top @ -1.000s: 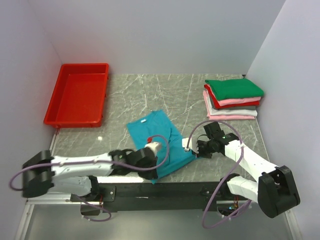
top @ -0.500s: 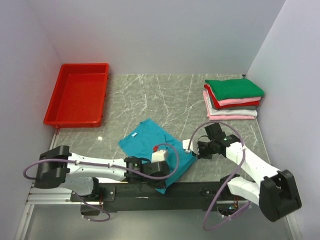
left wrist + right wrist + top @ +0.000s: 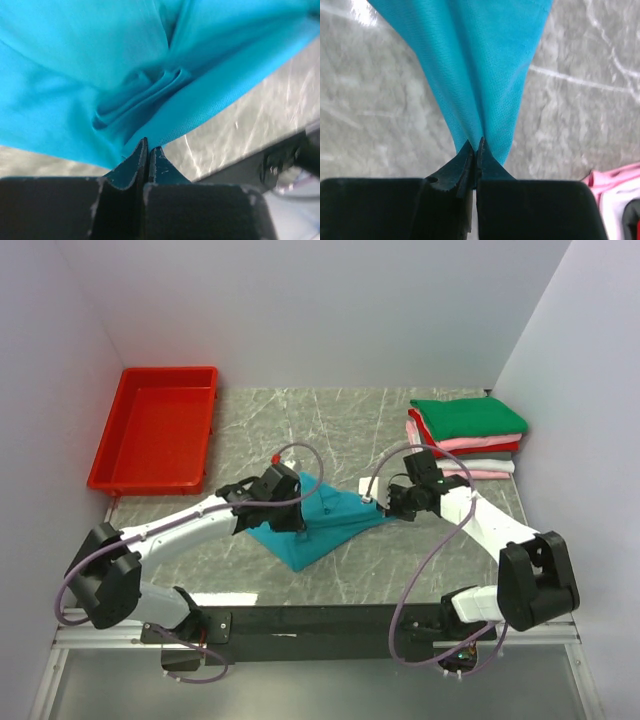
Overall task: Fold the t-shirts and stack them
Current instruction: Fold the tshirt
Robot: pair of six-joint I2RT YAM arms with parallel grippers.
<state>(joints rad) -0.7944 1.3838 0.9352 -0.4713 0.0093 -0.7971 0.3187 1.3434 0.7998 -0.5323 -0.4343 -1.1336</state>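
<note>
1. While a pile of folded shirts [image 3: 465, 435] sits at the upper right of the overhead view, green on top with red, pink and whitish layers beneath, the teal shirt [image 3: 325, 530] lies bunched in mid-frame, lifted into a ridge between the two arms.
2. On the left side of that shirt, the left gripper [image 3: 149, 150] is clamped on a pinch of teal cloth, its jaws pressed together with creases gathering just above them.
3. On the right side, the right gripper [image 3: 475, 150] is likewise closed on the fabric, which narrows to a tight tail at its tips.
4. By my reckoning most of the job is done: this one shirt needs its fold finished and then a trip onto the pile.
5. The shirt's lowest corner lies near the table's [image 3: 300, 425] front edge, and the pile is just beside the right gripper.
6. Bare marble stretches above the shirt, between the pile and the red tray [image 3: 104, 478] at upper left, which is well apart, so I judge there is room to lay the cloth flat there.
</note>
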